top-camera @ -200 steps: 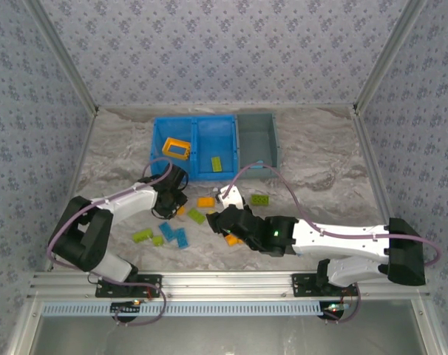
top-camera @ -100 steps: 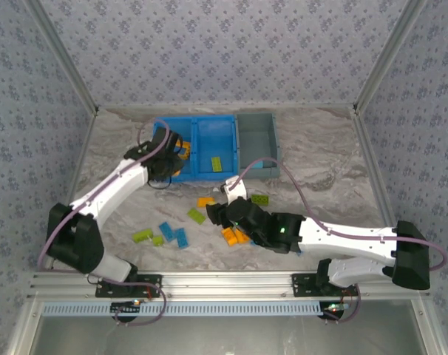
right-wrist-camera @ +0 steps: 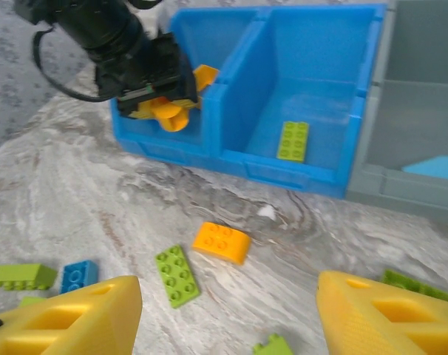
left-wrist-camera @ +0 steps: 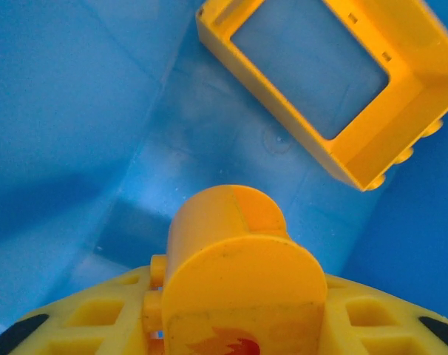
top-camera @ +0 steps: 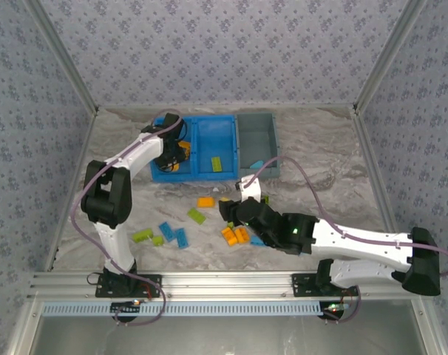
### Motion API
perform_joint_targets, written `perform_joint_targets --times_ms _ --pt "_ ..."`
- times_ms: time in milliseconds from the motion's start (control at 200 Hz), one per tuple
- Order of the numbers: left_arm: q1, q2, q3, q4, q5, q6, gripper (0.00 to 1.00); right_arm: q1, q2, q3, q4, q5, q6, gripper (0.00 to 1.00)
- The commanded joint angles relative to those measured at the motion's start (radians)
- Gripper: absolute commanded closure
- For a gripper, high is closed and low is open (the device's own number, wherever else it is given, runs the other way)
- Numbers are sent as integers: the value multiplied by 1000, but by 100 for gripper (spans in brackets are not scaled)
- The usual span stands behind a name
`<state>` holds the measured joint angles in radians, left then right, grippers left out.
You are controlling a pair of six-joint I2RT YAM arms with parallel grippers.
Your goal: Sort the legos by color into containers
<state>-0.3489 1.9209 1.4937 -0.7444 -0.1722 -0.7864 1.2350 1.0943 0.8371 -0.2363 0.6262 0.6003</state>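
Closest to the arms' bases, loose bricks lie scattered on the marbled table (top-camera: 320, 185). Two green bricks (top-camera: 143, 236) sit at the 9 o'clock end of the spread, with two blue bricks (top-camera: 181, 237) just beside them toward 3 o'clock. A pair of orange bricks (top-camera: 235, 235) lies side by side further toward 3 o'clock, right by the right arm. The right hand (right-wrist-camera: 224, 296) hangs over the table at 12 o'clock of that pair, its yellow fingers (right-wrist-camera: 69, 318) standing wide apart with nothing between them. Beside it, toward 9 o'clock, a flat green piece (right-wrist-camera: 177, 275) and a rounded orange block (right-wrist-camera: 221, 242) lie near each other but apart, and a lone green brick (top-camera: 261, 199) sits at the hand's 1 o'clock. Further out stands the blue bin (right-wrist-camera: 239, 164) with its two square compartments, and the grey bin (top-camera: 255, 137) touches its 3 o'clock side. The left arm stretches out to the blue bin's 9 o'clock compartment, where the left hand (top-camera: 172, 154) sits low over the floor with its fingers closed on a round orange piece (left-wrist-camera: 239, 259); whether that piece touches the floor I cannot tell. Beyond it in the same compartment an orange frame (left-wrist-camera: 335, 89) lies with its opening facing up, apart from the round piece. The 3 o'clock compartment holds one green studded brick (right-wrist-camera: 293, 140), and a light blue piece (right-wrist-camera: 435, 166) rests in the grey bin near its front wall.
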Motion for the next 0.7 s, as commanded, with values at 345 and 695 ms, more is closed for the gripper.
perform_joint_targets --times_ms 345,695 --pt "-15 -139 40 -55 17 19 32 -209 -66 -53 -675 10 571 31" --pt "-386 -610 -244 248 -75 211 18 -674 -224 -150 -911 -294 784 15"
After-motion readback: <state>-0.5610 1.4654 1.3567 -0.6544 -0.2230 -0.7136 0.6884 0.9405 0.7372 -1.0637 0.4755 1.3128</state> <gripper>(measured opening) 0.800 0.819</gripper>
